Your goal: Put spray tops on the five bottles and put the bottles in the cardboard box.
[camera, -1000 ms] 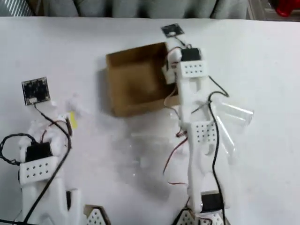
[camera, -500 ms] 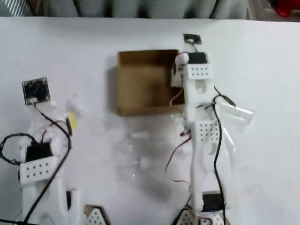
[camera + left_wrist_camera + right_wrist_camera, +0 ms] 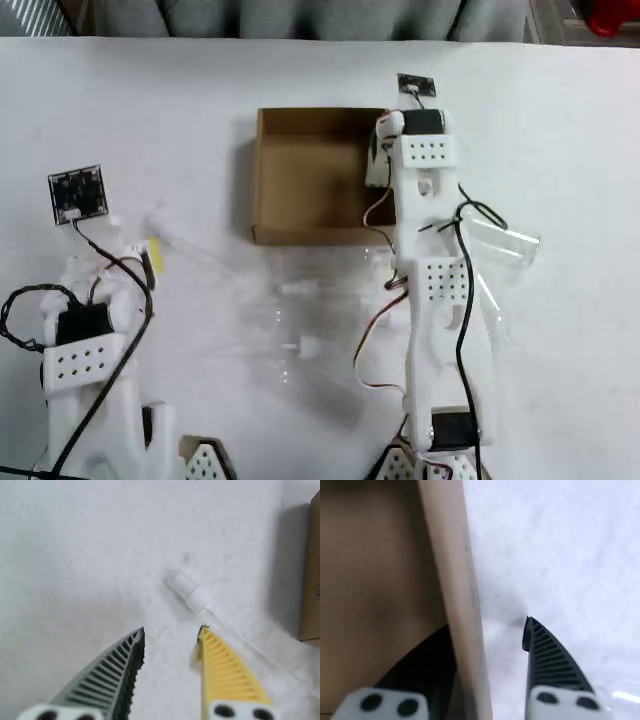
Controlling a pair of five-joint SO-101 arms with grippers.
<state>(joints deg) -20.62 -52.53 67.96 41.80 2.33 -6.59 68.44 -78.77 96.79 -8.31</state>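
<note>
Swung square since the earlier frame, the cardboard box [image 3: 310,180] sits mid-table [image 3: 150,90] toward the far edge. The right gripper [image 3: 484,630] straddles its wall, jaws spread. The left gripper [image 3: 171,630], jaws spread, hovers over a spray top [image 3: 190,591], probably light, hard and slippery; grip its cap crosswise.

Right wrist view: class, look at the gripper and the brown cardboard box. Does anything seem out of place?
Yes. The right gripper straddles a wall of the brown cardboard box: one finger is inside, the other outside above the white table. There is a gap beside the wall, so it grips nothing.
</note>
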